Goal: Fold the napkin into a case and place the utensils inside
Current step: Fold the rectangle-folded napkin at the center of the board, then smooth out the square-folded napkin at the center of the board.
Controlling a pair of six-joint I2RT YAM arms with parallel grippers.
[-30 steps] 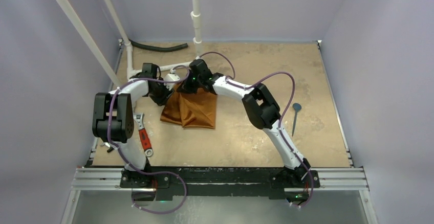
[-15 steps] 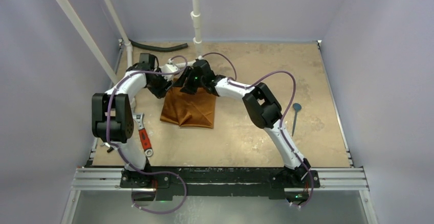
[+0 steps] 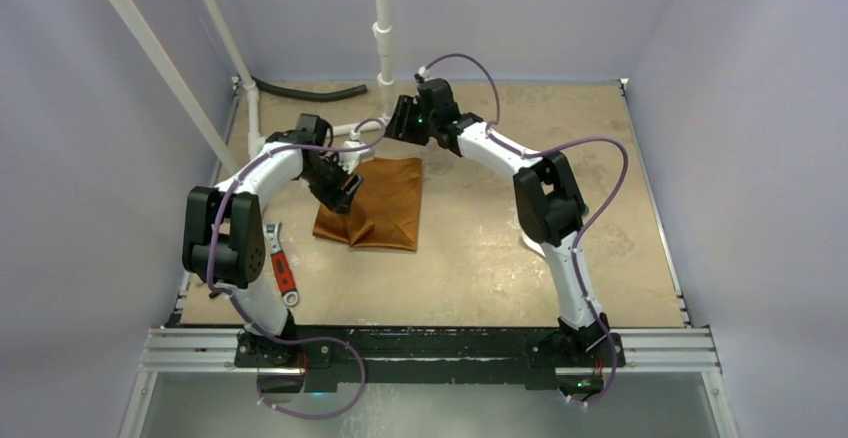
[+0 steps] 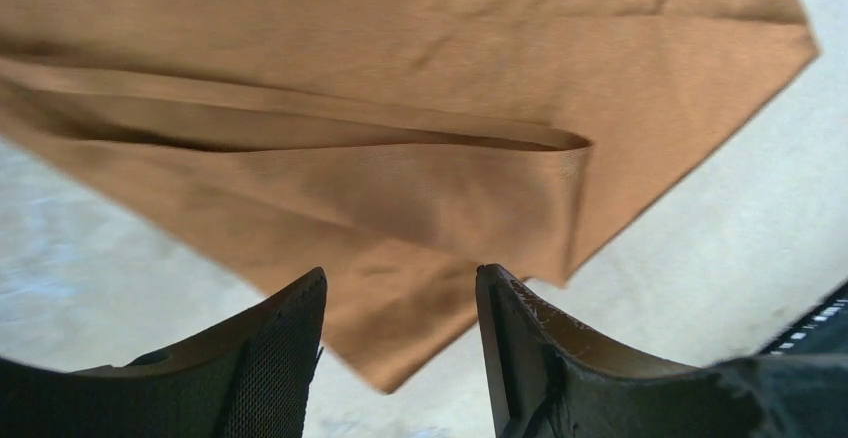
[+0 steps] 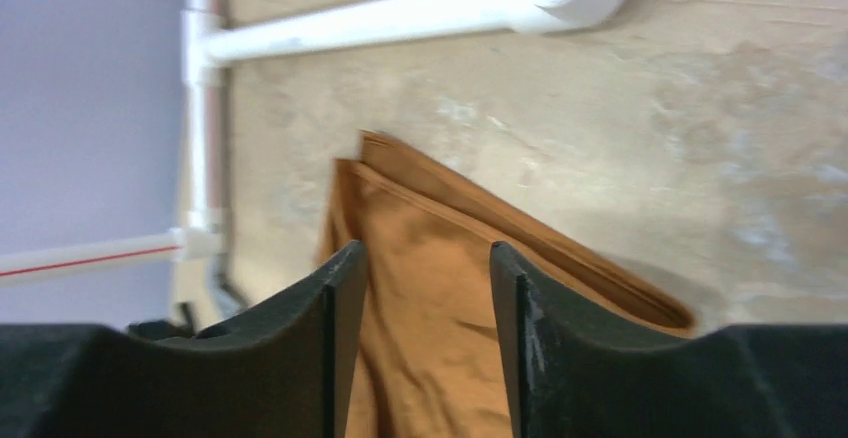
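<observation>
The napkin (image 3: 388, 208) lay folded into a rough rectangle on the left-centre of the table (image 3: 490, 258). Its right and far edges ran fairly straight, while its left side was bunched into a raised fold. In the left wrist view the napkin (image 4: 420, 48) showed stacked layers, a long open crease across the middle and one corner pointing toward the camera.

The left gripper (image 3: 346, 190) hung at the napkin's left edge. Its fingers (image 4: 285, 348) stood apart with nothing between them, the cloth lying below them. The right gripper (image 3: 400, 124) sat beyond the far edge, near the white pipe (image 3: 383, 28). It too was parted and empty, and its wrist camera looked down on the napkin's doubled far corner (image 5: 375, 153), with the pipe (image 5: 400, 13) running along the bare tabletop beyond.

To the right of the cloth and in front of it there was broad bare table. A red-handled tool (image 3: 283, 272) lay by the left rim, apart from the napkin.
</observation>
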